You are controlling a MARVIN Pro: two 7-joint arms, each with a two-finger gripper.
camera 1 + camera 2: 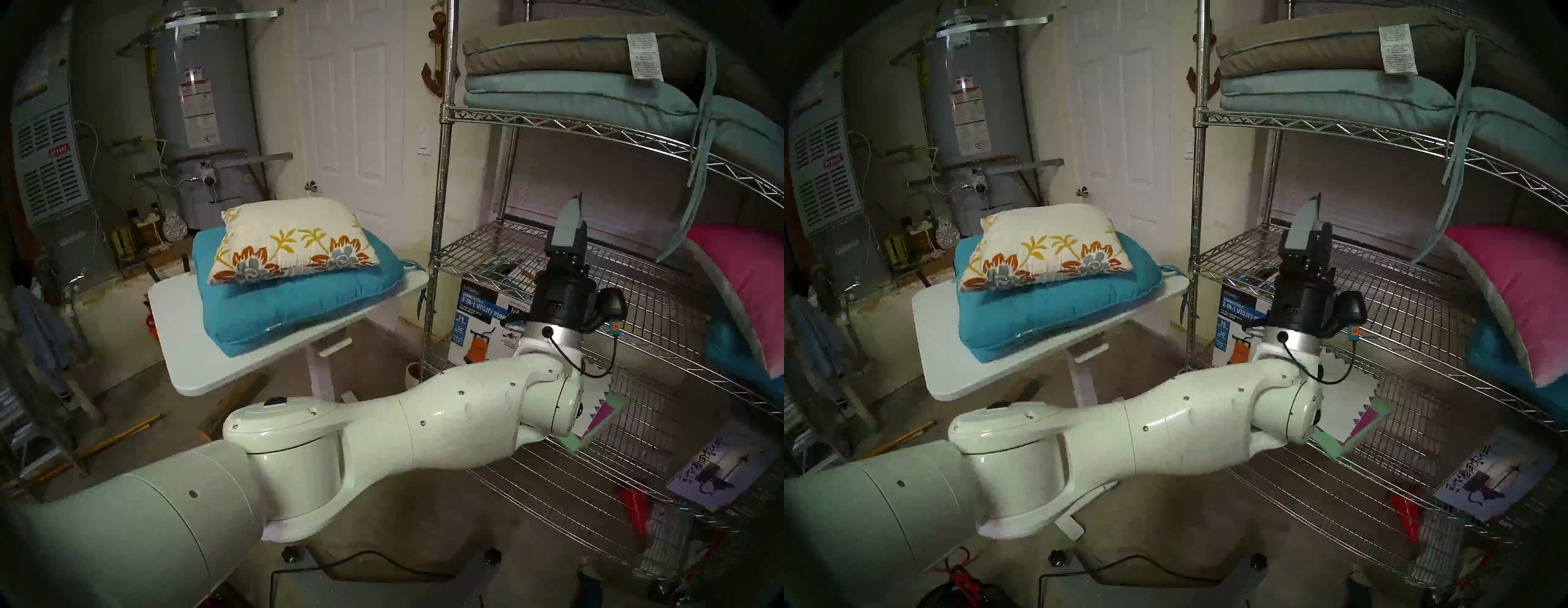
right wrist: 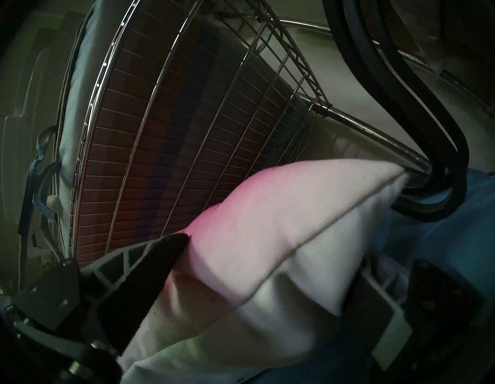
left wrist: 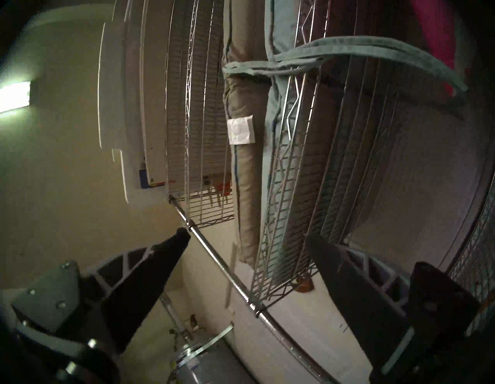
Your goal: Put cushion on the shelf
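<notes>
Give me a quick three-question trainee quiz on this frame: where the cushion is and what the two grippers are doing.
1. True or false: the floral cushion already lies on the wire shelf.
2. The left gripper is: A) shut on the floral cushion; B) open, empty, pointing up beside the shelf; C) resting flat on the table.
3. Fill in: the pillow between the right gripper's fingers is coloured ___.

Key
1. False: it sits on the teal cushion on the white table.
2. B.
3. Pink-to-white.
</notes>
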